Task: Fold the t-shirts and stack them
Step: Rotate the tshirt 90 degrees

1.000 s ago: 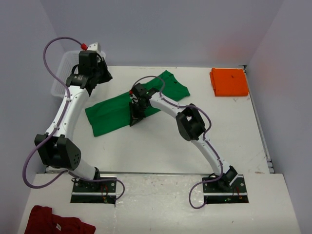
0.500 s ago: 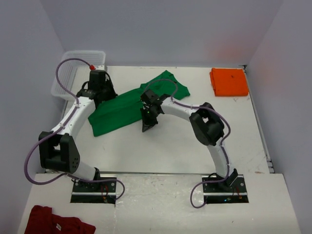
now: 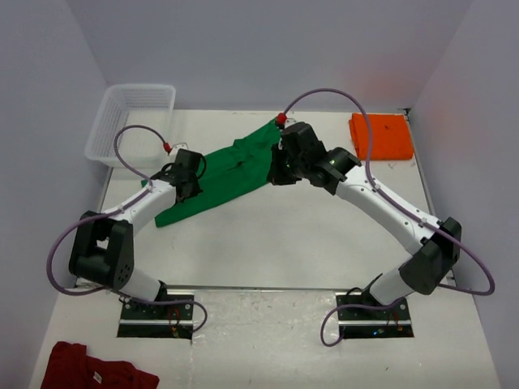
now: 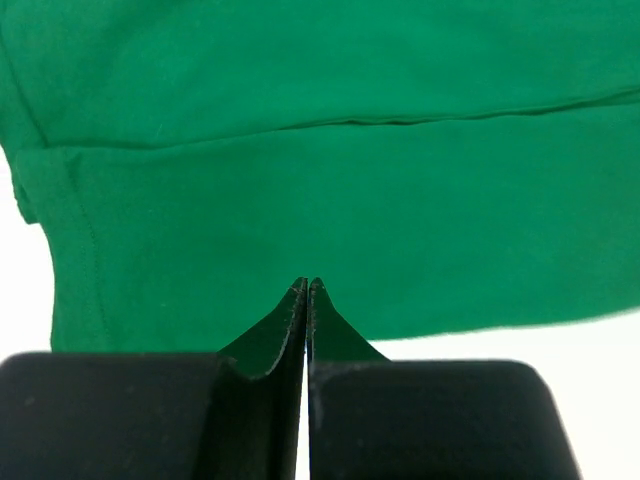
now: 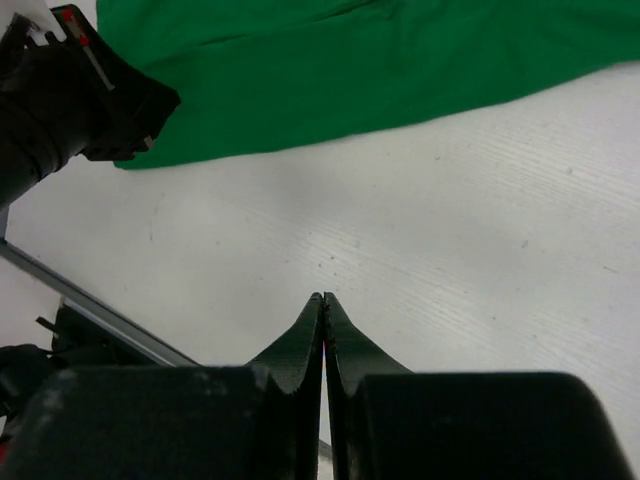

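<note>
White tabletop [image 3: 268, 243] under pale walls is what you are working over. Your left gripper [image 4: 305, 290] has its jaws pressed flat together, the tips sitting over the near hem of the green t-shirt [image 4: 350, 200]. The wrist view is too close to tell whether a sliver of cloth is caught between them or they only lie against it. Your right gripper [image 5: 322, 302] is closed just as tightly, its tips above bare table, with the green cloth's edge beyond.

From above, both sets of fingertips are hidden under their own wrist housings. The green shirt lies as a long diagonal band across the middle of the table, its lower-left end under your left wrist and its far end partly covered by your right wrist. The orange t-shirt [image 3: 381, 135] sits folded into a rectangle at the far right corner, well apart from both arms. A clear basket [image 3: 134, 87] stands at the far left corner. A dark red garment [image 3: 89, 373] lies near your left base, cut off by the picture's bottom edge.
</note>
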